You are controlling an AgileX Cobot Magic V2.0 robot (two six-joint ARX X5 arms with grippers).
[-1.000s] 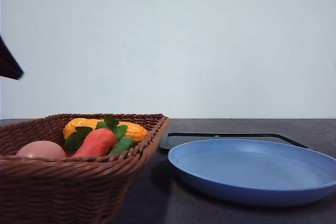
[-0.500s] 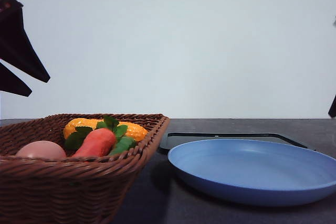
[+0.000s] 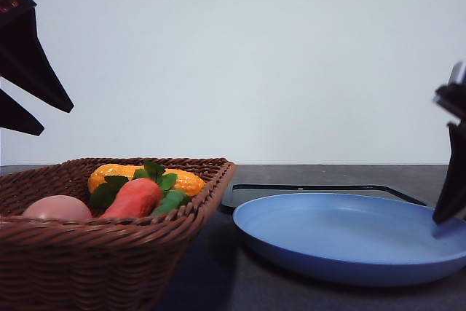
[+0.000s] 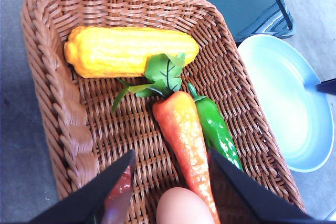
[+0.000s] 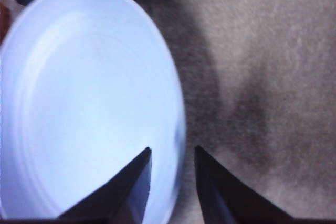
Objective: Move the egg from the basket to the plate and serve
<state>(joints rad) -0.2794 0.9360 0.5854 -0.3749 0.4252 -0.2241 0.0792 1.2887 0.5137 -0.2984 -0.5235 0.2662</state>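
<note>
Egg [image 4: 177, 206] in basket [image 4: 50, 72], bottom centre of left wrist frame, between wide-open empty left fingers [image 4: 113, 182]; left arm nearer; right fingers [image 5: 131, 187] open, empty, straddling plate [image 5: 79, 103] rim

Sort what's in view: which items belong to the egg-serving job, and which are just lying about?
Job items:
egg
basket
plate
left gripper, fingers spread above the egg
right gripper, over the plate's rim

Lying about:
carrot
corn
green pepper
black tray
</note>
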